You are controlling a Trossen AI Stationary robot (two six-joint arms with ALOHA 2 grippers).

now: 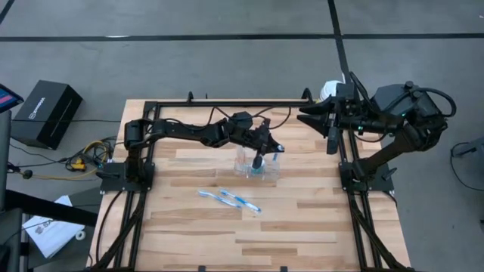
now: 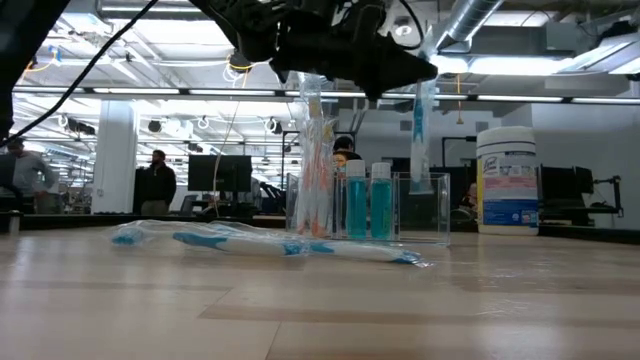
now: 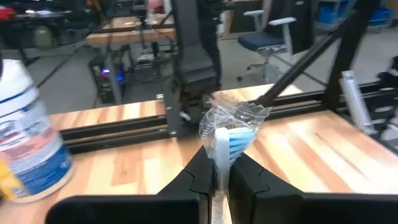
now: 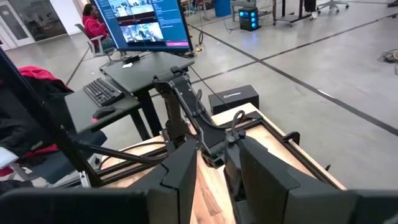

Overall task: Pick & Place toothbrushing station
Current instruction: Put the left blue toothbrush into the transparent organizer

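Your left gripper [image 3: 217,163] clamping wrapped toothbrush [image 3: 231,127], hovering over station [image 1: 255,162]. Station: clear plastic, tall cup part showing teal, sitting mid-table [image 1: 318,219]. Your right gripper [image 4: 212,168] parting jaws, holding nothing, waiting raised at right edge.

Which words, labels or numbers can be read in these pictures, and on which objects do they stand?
None can be read for certain.
White canister: blue label with print, too small to read.
Black box on the floor: white lettering, too small.
Monitor: screen content blurred.
Paper beside the table: print unreadable.
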